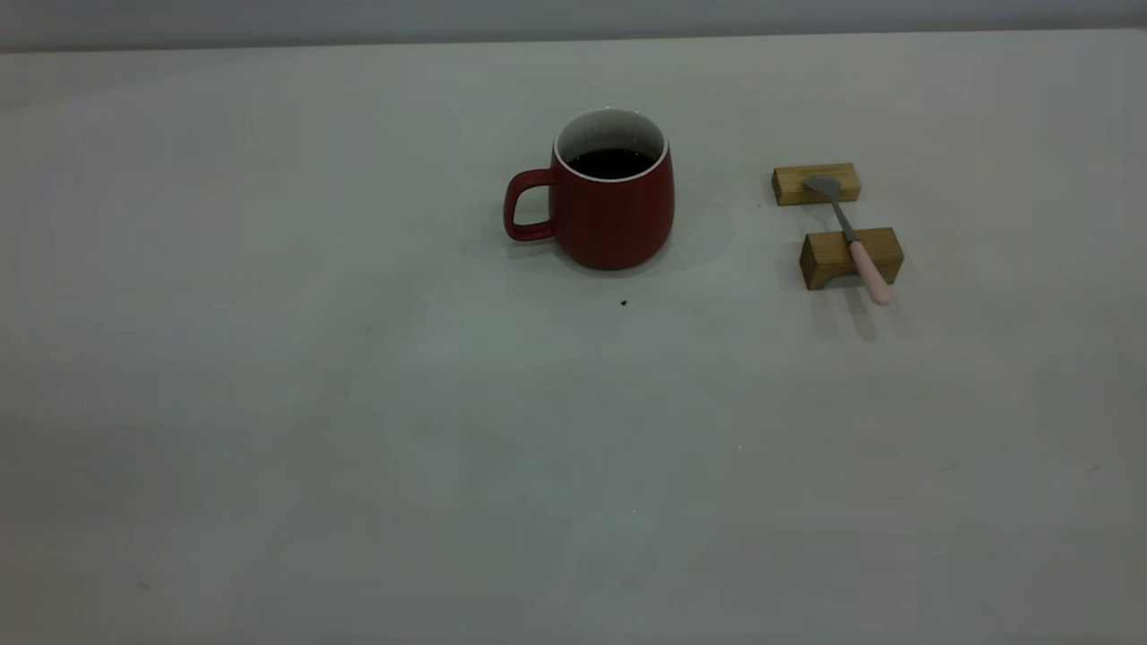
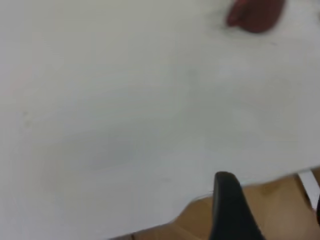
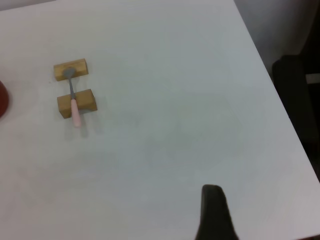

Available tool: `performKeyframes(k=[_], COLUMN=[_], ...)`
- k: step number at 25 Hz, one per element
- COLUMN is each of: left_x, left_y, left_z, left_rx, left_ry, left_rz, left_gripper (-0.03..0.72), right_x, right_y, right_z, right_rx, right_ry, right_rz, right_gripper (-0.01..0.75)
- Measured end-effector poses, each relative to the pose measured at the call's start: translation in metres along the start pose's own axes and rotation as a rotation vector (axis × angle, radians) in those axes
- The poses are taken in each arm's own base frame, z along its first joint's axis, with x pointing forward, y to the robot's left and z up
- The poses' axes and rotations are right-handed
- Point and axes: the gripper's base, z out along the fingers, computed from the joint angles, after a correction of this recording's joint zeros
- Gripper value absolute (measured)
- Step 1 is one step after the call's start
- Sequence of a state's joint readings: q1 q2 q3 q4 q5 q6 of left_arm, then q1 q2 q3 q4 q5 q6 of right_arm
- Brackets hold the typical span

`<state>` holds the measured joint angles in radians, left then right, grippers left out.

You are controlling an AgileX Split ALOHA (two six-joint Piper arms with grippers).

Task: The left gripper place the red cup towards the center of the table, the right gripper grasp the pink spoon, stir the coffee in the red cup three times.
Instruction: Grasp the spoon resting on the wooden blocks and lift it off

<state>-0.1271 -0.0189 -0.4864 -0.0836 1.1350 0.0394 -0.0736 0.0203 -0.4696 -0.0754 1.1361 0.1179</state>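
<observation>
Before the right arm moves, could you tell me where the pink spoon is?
In the exterior view, the pink spoon lies across two wooden blocks at the right, beside the red cup.

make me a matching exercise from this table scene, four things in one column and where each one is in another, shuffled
Things:
1. coffee
2. spoon
3. dark speck
4. cup

Places:
A. on the bare table, just in front of the cup
B. lying across two wooden blocks
C. inside the cup
D. standing near the table's middle, handle towards the left arm's side

Pairs: 1-C, 2-B, 3-A, 4-D
</observation>
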Motion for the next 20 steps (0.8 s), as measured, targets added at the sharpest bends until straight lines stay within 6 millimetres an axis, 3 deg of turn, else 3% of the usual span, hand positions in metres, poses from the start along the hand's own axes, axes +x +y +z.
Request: performKeyframes(k=[6, 20], left_x=[-0.0008, -0.0009], left_y=[-0.0025, -0.0026], left_z=[0.0011, 0.0012], left_rx=[-0.122, -0.130], left_ry=[-0.005, -0.005], left_rz=[-0.098, -0.104], left_gripper=[0.482, 0.482], right_x=[0.0000, 0.0000], right_y=[0.0000, 0.0003], right_z=[0.0000, 0.0000], right_rx=[0.000, -0.003], right_ry=[0.000, 0.000], right_rz=[0.000, 0.002], right_gripper=[0.565, 0.565])
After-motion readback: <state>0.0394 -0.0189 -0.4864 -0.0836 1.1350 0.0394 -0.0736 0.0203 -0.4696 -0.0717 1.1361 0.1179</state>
